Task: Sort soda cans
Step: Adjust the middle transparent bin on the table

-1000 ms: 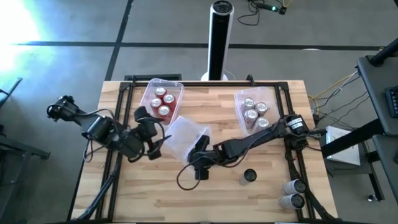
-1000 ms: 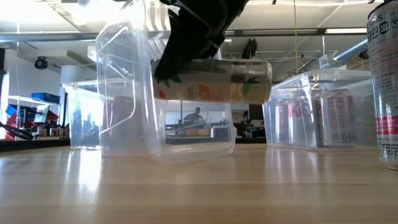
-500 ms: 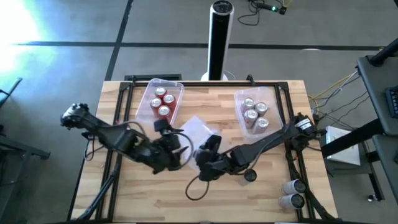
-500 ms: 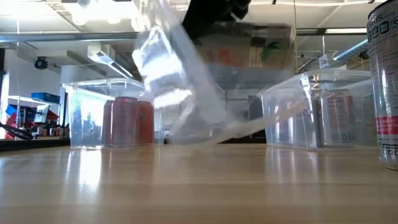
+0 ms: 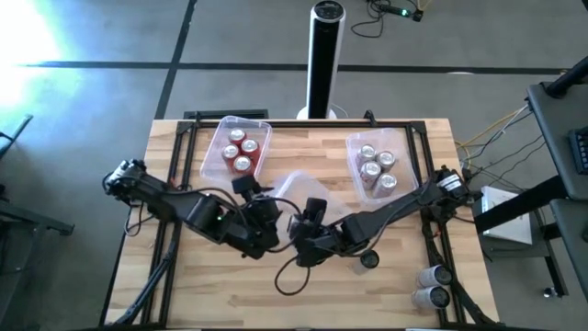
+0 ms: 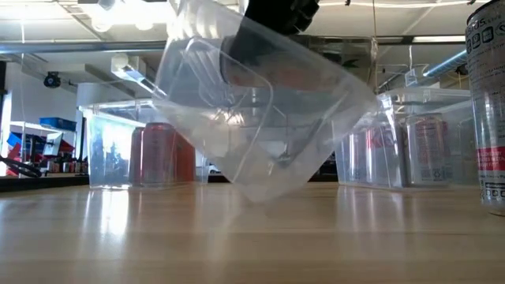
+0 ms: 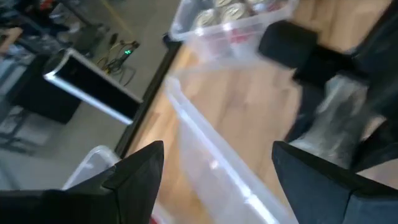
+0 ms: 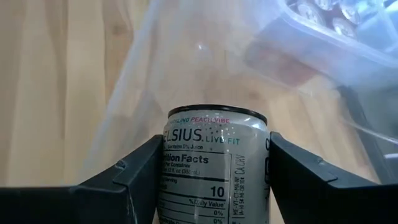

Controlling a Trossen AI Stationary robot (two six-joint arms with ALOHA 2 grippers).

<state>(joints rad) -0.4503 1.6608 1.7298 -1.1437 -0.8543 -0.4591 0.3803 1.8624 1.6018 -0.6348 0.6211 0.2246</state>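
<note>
Fingers of the right gripper (image 8: 214, 186) were clamped on a silver Celsius can (image 8: 214, 168), held at the mouth of a tipped clear tub (image 6: 260, 118) in the middle of the desk (image 5: 404, 285). Fingers of the left gripper (image 7: 217, 180) stood apart around that tub's rim. Red cans (image 5: 241, 152) sat in the far left tub (image 5: 216, 152), silver cans (image 5: 375, 167) in the far right tub (image 5: 354, 152). One black-topped silver can (image 5: 368, 260) stood near the right gripper.

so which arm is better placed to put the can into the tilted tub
Right. The right gripper is shut on the can, facing the tilted clear tub; the left gripper is open at the tub's rim.
</note>
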